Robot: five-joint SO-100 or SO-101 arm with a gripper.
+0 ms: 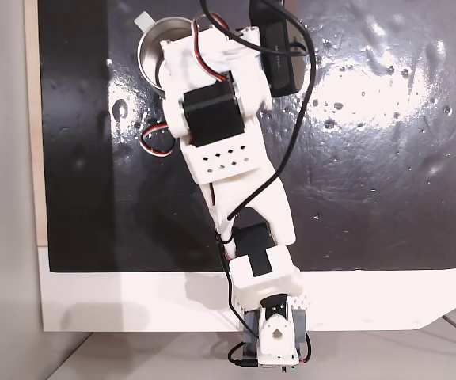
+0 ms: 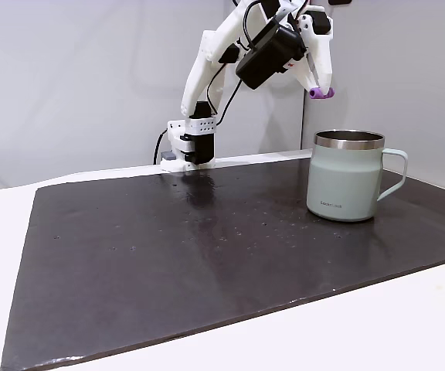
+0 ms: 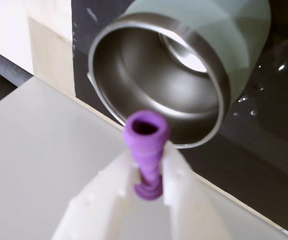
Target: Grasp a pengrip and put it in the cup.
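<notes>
The carry step is judged to be in hand: the pengrip (image 3: 147,145) is clamped between the two white fingers (image 3: 181,190) of the gripper (image 3: 149,175), as the wrist view shows, with its open flared end pointed ahead of the fingertips and its ribbed lower end sunk between them. Just beyond that open end, and below it, the cup (image 3: 204,30) is seen with its steel mouth turned toward the camera and its shiny inside empty.

In a fixed view from the side, the gripper (image 2: 319,86) is held high, with the pengrip (image 2: 321,93) at its tip as a small purple spot; the cup (image 2: 346,185) stands on the dark mat (image 2: 168,263) below and a little to the right of the tip. Tip and rim are well apart in height. In a fixed view from above, the cup (image 1: 150,49) is largely covered by the arm (image 1: 236,166), so it cannot be told from there whether the tip is already over the opening.

The placing step is not yet done. For the next move, the tip is judged to need bringing squarely over the mouth and lowering toward the rim before the fingers are parted. Since the pengrip is tiny and soft, a release from this height or off centre could be expected to let it strike the rim and bounce onto the mat
</notes>
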